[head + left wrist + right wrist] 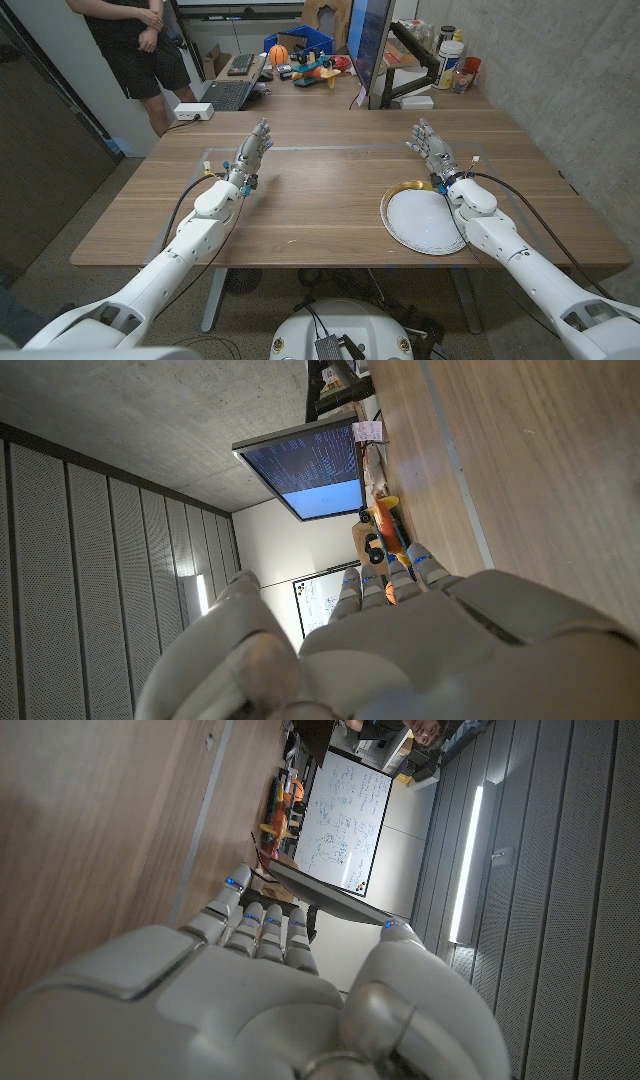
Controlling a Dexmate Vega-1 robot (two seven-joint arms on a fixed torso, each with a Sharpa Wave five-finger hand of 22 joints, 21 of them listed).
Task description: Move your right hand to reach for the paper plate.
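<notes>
From the head view, the right hand is standing over the wooden table with fingers stretched out and apart, gripping nothing, just beyond the far rim of the paper plate. The plate is lying near the table's front right, below the right wrist. The left hand is likewise extended and holding nothing, well apart from the plate. A person is standing behind the table.

In the left wrist view, a monitor is showing lines of text too small to read.

In the right wrist view, a whiteboard is carrying illegible handwriting.
</notes>
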